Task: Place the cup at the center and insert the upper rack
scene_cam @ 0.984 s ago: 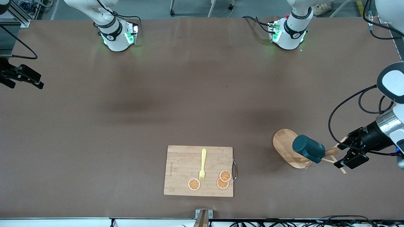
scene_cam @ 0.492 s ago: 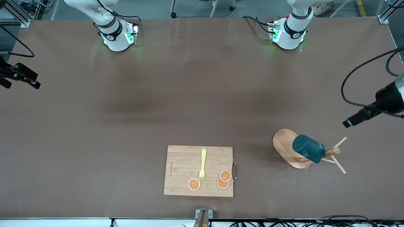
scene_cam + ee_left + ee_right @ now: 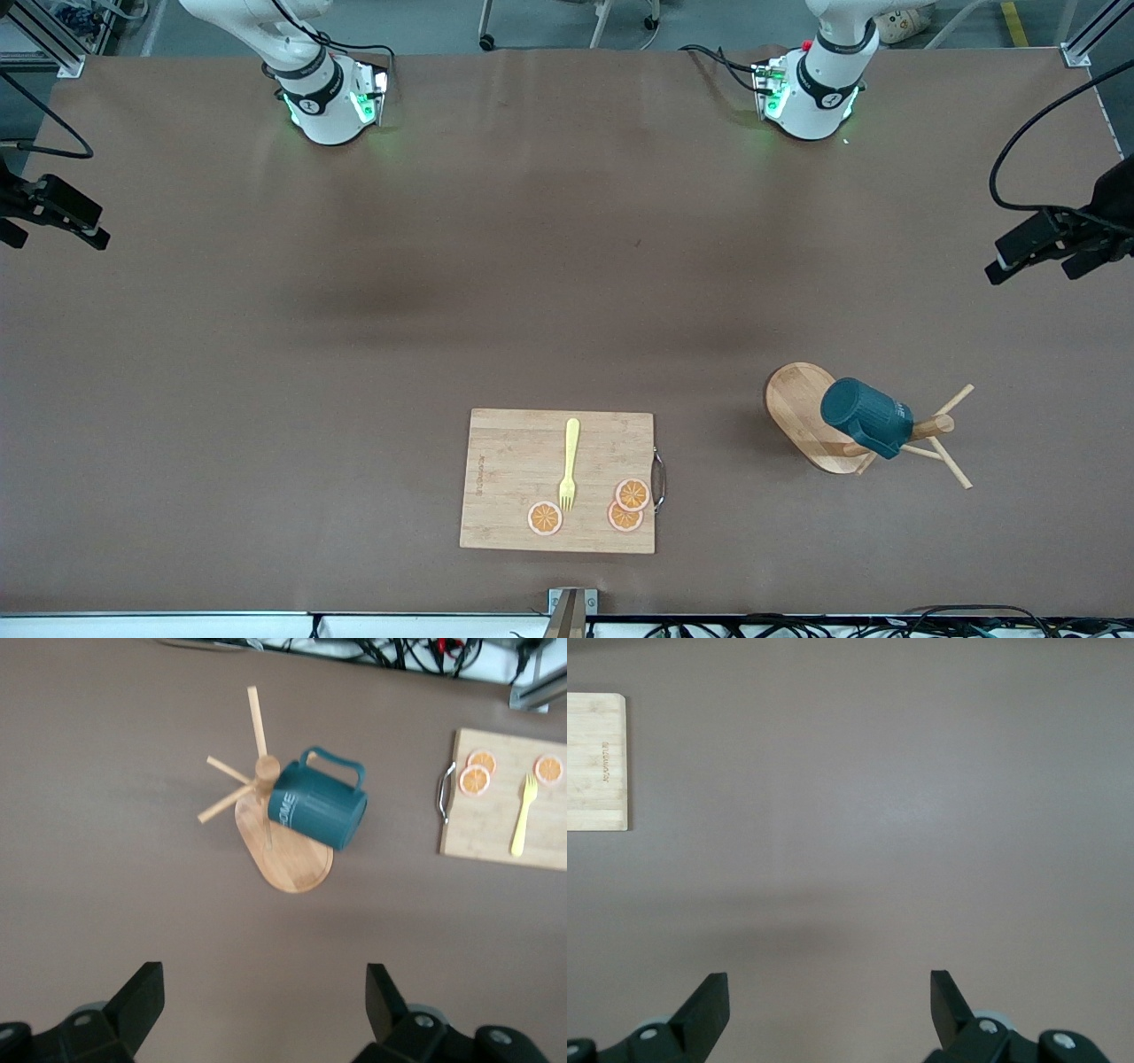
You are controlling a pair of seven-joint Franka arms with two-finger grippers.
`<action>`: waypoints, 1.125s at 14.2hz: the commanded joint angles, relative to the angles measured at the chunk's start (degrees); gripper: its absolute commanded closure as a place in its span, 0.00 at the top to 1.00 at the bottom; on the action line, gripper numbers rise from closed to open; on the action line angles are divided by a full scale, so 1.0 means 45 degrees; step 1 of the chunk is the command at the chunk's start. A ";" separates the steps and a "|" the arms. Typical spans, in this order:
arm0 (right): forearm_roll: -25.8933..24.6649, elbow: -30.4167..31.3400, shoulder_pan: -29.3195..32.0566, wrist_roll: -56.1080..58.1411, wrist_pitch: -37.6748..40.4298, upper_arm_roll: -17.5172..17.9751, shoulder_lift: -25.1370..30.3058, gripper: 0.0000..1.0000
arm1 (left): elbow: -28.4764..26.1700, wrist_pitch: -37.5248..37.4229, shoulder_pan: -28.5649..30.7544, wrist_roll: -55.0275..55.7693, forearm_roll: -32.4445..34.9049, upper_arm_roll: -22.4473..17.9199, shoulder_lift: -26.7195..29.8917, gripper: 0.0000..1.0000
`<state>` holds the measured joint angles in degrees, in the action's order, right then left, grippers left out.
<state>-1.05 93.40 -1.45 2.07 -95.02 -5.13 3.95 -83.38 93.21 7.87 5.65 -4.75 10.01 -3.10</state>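
Cup-hanging looks done, so both of your tools are parked. Your left tool (image 3: 1036, 252) hangs spread wide and empty over the worktop's (image 3: 567, 266) edge at the left arm's end, at about 2 o'clock from the upper rack (image 3: 811, 416), clear of its pegs. Your right tool (image 3: 53, 217) waits, also wide open and empty, over the right arm's end. The cup (image 3: 864, 418) hangs tilted on the rack's post, at 3 o'clock from the cutting board (image 3: 514, 461) with its fork (image 3: 569, 465) and orange slices (image 3: 625, 505).

Left claw (image 3: 1032, 255) raised at table end, fingers apart; right claw (image 3: 53, 226) likewise, waiting.
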 commanded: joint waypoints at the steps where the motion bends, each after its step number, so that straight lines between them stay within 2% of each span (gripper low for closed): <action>1: -0.0138 -0.0034 -0.0049 -0.0030 -0.0036 0.0047 0.0059 1.00 | -0.0318 -0.0556 0.0047 -0.1212 0.0294 0.0061 0.0532 1.00; 12: -0.0099 -0.0014 0.0166 -0.0030 0.0003 0.0106 0.0039 1.00 | -0.0084 -0.0421 0.0126 -0.1705 0.0314 -0.0134 0.0493 1.00; 16: -0.0099 -0.0014 0.0264 -0.0030 0.0023 0.0106 0.0039 1.00 | -0.0084 -0.0323 0.0086 -0.1705 0.1017 -0.0017 0.0532 1.00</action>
<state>-1.05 93.40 -1.11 2.07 -95.02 -5.12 3.95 -83.40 91.26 7.98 -1.07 -1.67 9.41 -1.66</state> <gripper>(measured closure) 0.000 0.000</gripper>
